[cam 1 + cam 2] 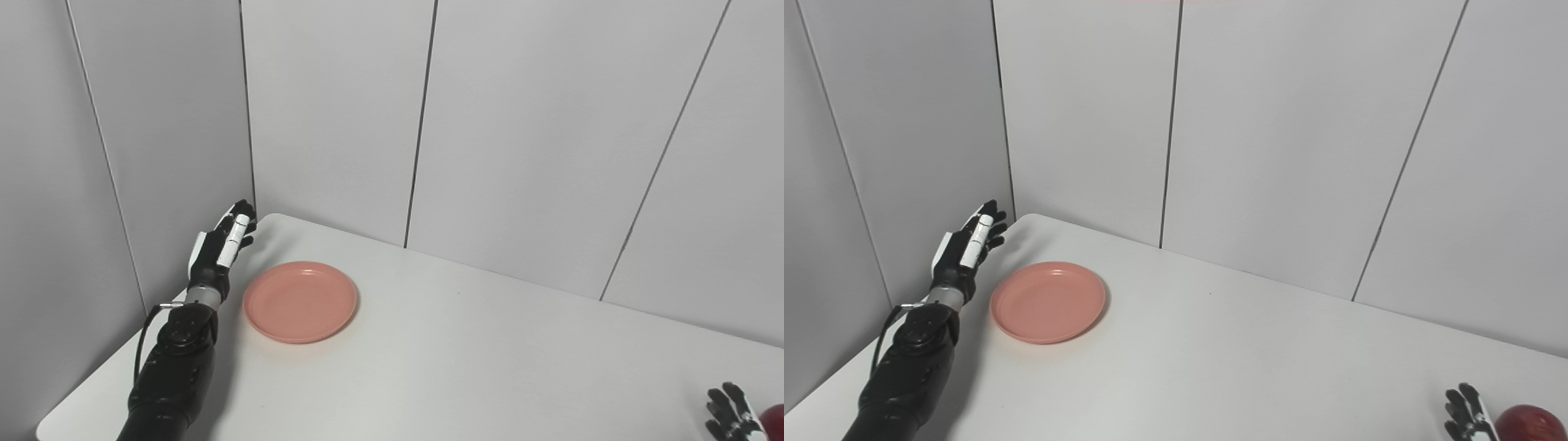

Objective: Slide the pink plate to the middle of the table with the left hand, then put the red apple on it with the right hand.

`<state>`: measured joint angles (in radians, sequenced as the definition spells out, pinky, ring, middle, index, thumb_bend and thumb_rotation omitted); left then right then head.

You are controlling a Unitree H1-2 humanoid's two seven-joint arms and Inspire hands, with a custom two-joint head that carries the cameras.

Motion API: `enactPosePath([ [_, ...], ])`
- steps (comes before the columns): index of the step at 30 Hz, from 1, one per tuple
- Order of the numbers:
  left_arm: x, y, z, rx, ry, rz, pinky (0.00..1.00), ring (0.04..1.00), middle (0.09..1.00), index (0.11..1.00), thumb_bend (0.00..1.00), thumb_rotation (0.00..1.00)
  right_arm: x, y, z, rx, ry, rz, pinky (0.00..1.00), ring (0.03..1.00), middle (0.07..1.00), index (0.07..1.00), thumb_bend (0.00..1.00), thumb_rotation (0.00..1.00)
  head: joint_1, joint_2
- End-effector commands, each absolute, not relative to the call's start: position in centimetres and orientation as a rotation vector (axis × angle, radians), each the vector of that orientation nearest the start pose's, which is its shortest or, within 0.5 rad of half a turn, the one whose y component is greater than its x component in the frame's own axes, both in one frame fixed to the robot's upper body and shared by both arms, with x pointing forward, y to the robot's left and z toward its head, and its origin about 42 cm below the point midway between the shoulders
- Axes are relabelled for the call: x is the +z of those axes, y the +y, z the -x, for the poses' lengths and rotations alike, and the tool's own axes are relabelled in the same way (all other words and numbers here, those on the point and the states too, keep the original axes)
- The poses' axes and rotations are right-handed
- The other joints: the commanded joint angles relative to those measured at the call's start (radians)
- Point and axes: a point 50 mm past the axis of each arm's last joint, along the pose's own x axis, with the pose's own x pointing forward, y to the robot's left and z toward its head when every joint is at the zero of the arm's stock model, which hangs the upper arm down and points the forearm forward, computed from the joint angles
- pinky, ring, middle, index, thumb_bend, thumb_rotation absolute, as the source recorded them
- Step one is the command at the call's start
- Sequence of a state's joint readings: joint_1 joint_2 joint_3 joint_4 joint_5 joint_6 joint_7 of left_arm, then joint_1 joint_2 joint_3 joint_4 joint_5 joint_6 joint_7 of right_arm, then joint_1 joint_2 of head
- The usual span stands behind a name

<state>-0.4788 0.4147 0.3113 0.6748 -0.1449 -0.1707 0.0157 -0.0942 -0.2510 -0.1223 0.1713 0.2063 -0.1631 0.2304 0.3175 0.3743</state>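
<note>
Room: grey wall panels (527,122) with dark vertical seams close in behind and to the left of a white table (465,355), whose far-left corner is rounded.
Pink plate: the pink plate (300,301) lies flat and bare on the table's left part, near the far-left corner and well short of the middle.
Left hand: the left hand (219,251) is beside the plate's left rim, close to the table's left edge, held edge-on with its fingers (236,236) stretched out toward the far corner. It is released and grasps nothing; a narrow strip of table shows between it and the plate, so they appear apart.
Left arm: the black forearm (174,367) comes up along the left edge, with a thin cable looping at the wrist.
Red apple: the red apple (1530,422) sits at the near-right corner of the table, cut off by the picture's lower edge, well apart from the plate.
Right hand: the right hand (1467,415) shows only its spread fingertips, just left of the apple. The fingers are apart and not wrapped around the fruit; whether they touch it cannot be told.
</note>
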Motion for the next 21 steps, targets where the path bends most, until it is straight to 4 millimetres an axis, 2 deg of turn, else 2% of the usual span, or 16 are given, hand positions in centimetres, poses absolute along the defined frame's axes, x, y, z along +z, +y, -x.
enactPosePath([
  [1, 18.7, 44.9, -42.9, 0.389, -0.177, -0.129, 0.91, 0.896, 0.899, 0.906, 0.72, 0.88, 6.9, -31.1, -29.1, 0.092, 0.017, 0.008, 0.99, 0.974, 0.95, 0.973, 0.89, 1.0, 0.001, 0.001],
  [5, 17.1, 45.2, -42.8, 0.379, -0.131, -0.119, 0.94, 0.898, 0.897, 0.912, 0.76, 0.85, 6.9, -31.0, -29.0, 0.091, 0.016, 0.006, 0.99, 0.975, 0.95, 0.974, 0.89, 1.0, -0.004, 0.006],
  [9, 15.0, 44.8, -42.8, 0.393, -0.076, -0.071, 0.91, 0.903, 0.897, 0.899, 0.75, 0.87, 6.9, -31.0, -29.0, 0.088, 0.016, -0.001, 0.97, 0.971, 0.948, 0.97, 0.89, 1.0, -0.006, 0.01],
  [16, 13.2, 44.5, -43.1, 0.382, -0.028, -0.012, 0.89, 0.889, 0.894, 0.897, 0.73, 0.88, 7.1, -30.8, -28.9, 0.089, 0.012, -0.006, 0.95, 0.96, 0.939, 0.96, 0.89, 1.0, -0.015, 0.016],
  [21, 12.7, 43.7, -43.4, 0.354, -0.016, -0.009, 0.89, 0.885, 0.899, 0.891, 0.73, 0.89, 7.2, -30.8, -28.9, 0.087, 0.011, 0.002, 0.94, 0.95, 0.928, 0.949, 0.91, 1.0, -0.016, 0.016],
])
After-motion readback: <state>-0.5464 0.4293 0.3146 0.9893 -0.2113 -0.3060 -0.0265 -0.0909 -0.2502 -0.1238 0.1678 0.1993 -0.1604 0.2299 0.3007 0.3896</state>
